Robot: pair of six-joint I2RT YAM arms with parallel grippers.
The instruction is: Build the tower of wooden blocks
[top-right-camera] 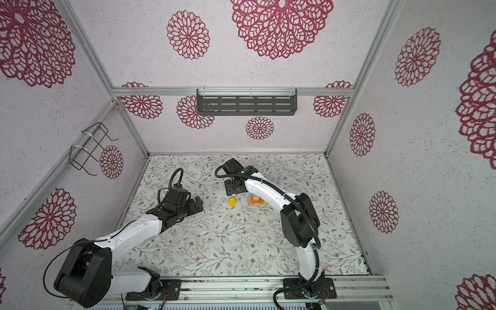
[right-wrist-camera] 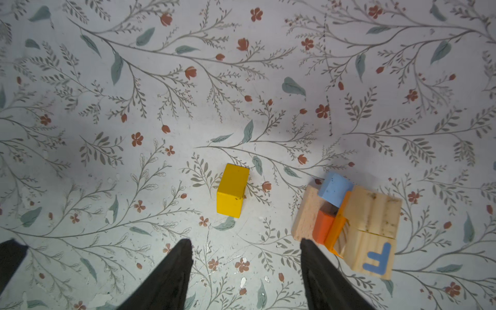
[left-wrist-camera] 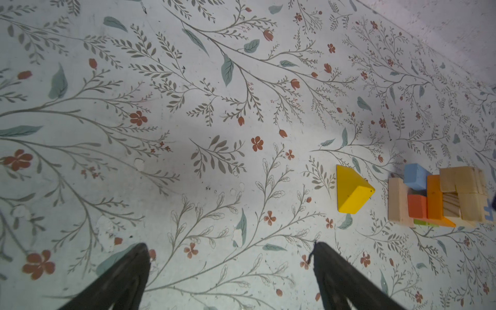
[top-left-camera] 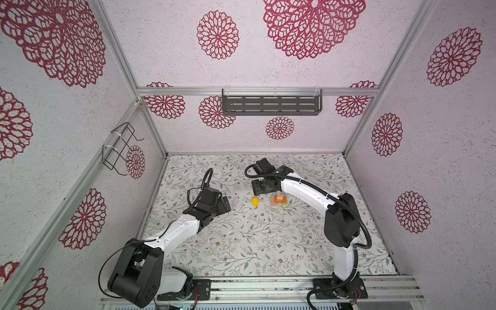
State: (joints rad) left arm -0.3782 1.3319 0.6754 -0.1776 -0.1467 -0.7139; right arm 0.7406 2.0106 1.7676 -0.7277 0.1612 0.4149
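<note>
In a top view: yellow block (top-left-camera: 255, 201) on counter (top-left-camera: 241, 241), just left of tower (top-left-camera: 279, 200); right gripper (top-left-camera: 259, 188) nearer than left gripper (top-left-camera: 226, 204); right wrist: gripper open, empty, block dead ahead, long axis along reach; left wrist: gripper wide open, empty

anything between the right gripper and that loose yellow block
Nothing visible: only bare floral table lies between the right gripper and the yellow wooden block. The multicoloured wood block tower sits beside that path, not in it.

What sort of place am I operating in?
Probably a robot test cell, not a home: aluminium frame, wallpapered panel walls, and a mounting rail edging the floral tabletop.
</note>
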